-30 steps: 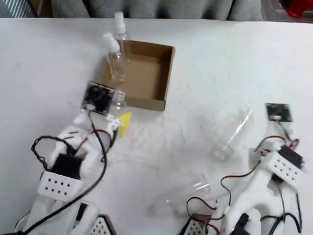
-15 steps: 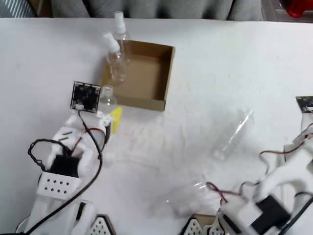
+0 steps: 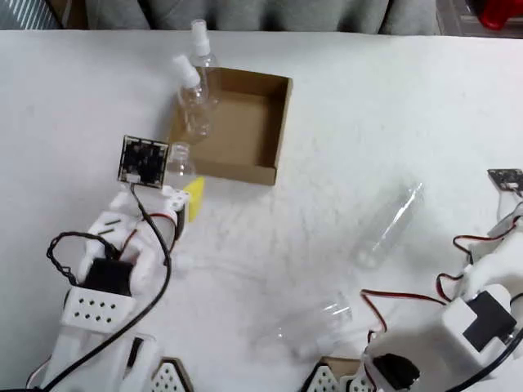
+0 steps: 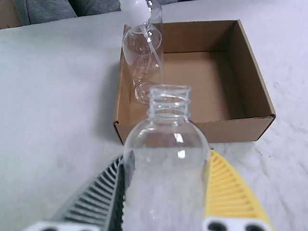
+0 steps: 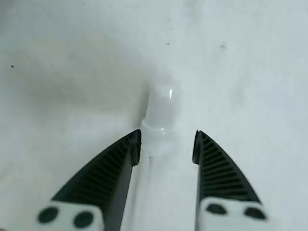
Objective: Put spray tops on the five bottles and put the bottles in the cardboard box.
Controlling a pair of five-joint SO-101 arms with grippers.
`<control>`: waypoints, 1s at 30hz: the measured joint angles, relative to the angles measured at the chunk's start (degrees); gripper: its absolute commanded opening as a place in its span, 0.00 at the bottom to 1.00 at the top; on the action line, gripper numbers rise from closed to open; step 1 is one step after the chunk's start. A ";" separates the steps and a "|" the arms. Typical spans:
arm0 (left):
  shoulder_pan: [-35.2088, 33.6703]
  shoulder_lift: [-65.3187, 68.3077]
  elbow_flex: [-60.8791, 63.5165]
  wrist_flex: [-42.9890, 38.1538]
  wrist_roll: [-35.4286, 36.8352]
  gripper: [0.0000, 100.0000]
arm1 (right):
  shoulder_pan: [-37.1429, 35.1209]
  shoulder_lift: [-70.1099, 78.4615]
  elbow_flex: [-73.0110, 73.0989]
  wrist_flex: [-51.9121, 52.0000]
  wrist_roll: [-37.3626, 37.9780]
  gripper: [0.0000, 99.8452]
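Pinching an uncapped clear bottle (image 4: 166, 139) between grey and yellow fingers, the left gripper (image 4: 167, 161) sits at the cardboard box's (image 3: 245, 131) 7 o'clock corner, and the frame edge cuts off the bottle's base. A capped bottle (image 3: 192, 98) stands inside the box at 9 o'clock. A second capped bottle (image 3: 199, 45) is at 11 o'clock; I cannot tell if it is inside. A lying bottle (image 3: 388, 224) rests at 4 o'clock and a fainter lying bottle (image 3: 315, 322) at 5. The right gripper (image 5: 166, 142), spread, straddles a white spray top (image 5: 161, 115).
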 measured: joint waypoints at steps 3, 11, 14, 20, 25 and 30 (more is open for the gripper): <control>0.00 0.00 0.00 0.00 0.00 0.02 | -0.79 1.58 1.58 -2.73 0.00 0.15; 0.00 -0.53 1.58 0.00 0.00 0.02 | -0.70 4.04 1.58 -4.31 0.00 0.02; 0.09 -0.70 1.58 0.00 0.00 0.02 | -0.70 4.13 -0.79 -1.67 0.00 0.02; 0.09 -0.70 1.58 -0.18 0.00 0.02 | -1.23 -0.09 -12.84 13.54 0.00 0.02; 0.09 -0.70 1.58 -2.46 0.00 0.02 | -4.57 -10.29 -15.30 26.46 -1.85 0.02; -0.09 -0.70 1.58 -2.46 0.00 0.02 | -12.48 -25.14 -6.95 30.07 -6.33 0.02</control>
